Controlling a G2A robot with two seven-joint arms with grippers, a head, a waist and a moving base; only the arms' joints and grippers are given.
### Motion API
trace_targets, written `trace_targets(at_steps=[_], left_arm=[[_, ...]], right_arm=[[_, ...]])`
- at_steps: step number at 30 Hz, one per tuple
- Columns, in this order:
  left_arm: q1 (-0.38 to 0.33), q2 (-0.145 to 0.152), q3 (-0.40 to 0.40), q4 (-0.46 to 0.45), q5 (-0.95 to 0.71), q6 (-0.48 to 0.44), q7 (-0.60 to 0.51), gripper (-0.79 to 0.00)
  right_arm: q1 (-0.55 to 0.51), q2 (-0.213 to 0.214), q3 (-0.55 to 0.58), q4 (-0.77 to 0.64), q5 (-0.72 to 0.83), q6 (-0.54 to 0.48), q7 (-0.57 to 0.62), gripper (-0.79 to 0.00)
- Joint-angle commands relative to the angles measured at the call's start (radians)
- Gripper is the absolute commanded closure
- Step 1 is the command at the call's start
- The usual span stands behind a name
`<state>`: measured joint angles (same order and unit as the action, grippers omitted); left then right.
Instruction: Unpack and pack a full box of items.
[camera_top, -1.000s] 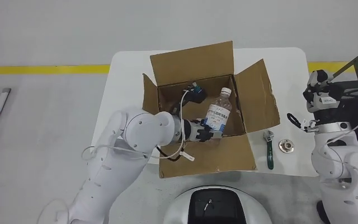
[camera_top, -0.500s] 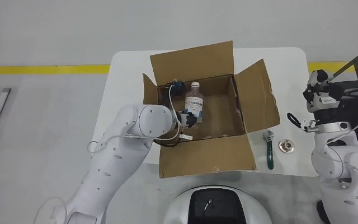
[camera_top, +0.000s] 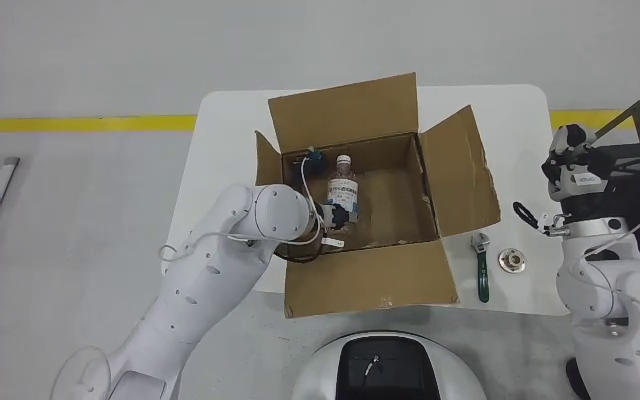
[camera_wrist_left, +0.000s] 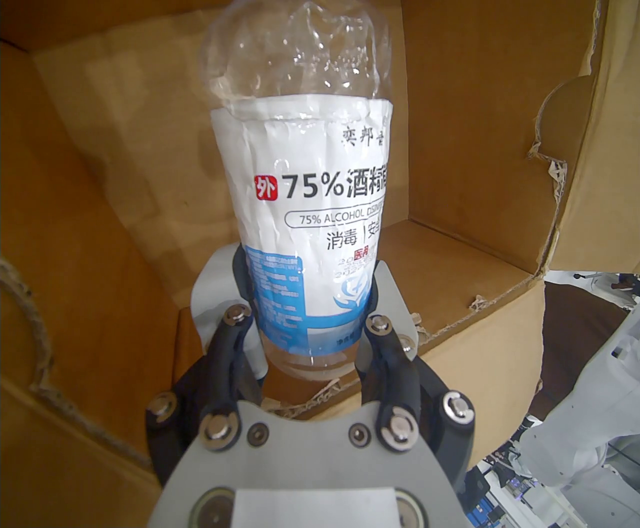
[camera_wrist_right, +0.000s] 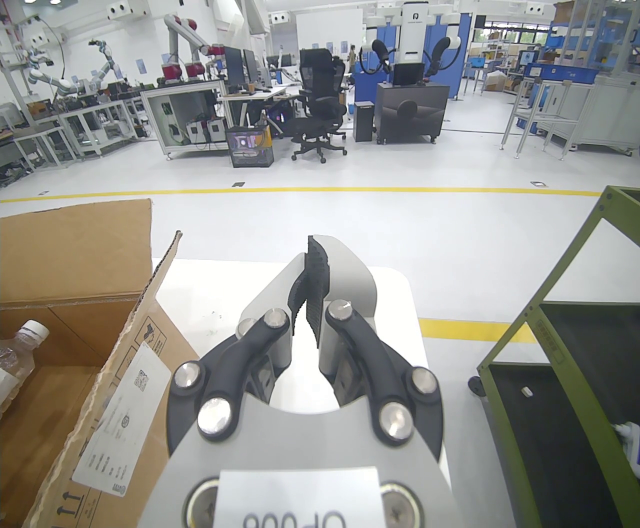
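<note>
Bottle (camera_wrist_left: 305, 200) is clear crinkled plastic, round, with a white paper label carrying a blue band; white cap (camera_top: 344, 159) points toward the upper edge of the top view. It sits inside the cardboard box (camera_top: 345, 110), left half of the cavity, just right of frame centre

Left gripper (camera_wrist_left: 306, 305) is clamped on the bottle's base end, grey fingers on both sides, black linkages behind; bottle bottom is just above the box floor (camera_wrist_left: 450, 250), can't tell if it touches

Box is brown corrugated, all four flaps folded out, torn ragged edges along the wall

Right gripper (camera_wrist_right: 311, 280) is closed on nothing, ribbed black pads pressed together, over the white table (camera_top: 230, 130) at the right side of the top view

Lower right of the top view, beside the box: green-handled wrench (camera_top: 481, 270) and a small round metal disc (camera_top: 512, 261), near each other, not touching
</note>
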<state>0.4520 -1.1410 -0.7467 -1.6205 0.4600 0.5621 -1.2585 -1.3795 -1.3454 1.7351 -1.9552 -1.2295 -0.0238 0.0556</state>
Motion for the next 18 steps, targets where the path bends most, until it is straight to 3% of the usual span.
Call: trace_targets(at_steps=[1, 8, 18], left_arm=[[0.000, 0.000, 0.000, 0.000, 0.000, 0.000, 0.000, 0.000], [0.022, -0.001, 0.011, -0.001, 0.040, 0.000, 0.026, 0.000], [-0.025, -0.021, 0.075, 0.106, 0.039, 0.031, 0.032, 0.000]], right_arm=[[0.000, 0.000, 0.000, 0.000, 0.000, 0.000, 0.000, 0.000], [0.000, 0.000, 0.000, 0.000, 0.000, 0.000, 0.000, 0.000], [0.000, 0.000, 0.000, 0.000, 0.000, 0.000, 0.000, 0.000]])
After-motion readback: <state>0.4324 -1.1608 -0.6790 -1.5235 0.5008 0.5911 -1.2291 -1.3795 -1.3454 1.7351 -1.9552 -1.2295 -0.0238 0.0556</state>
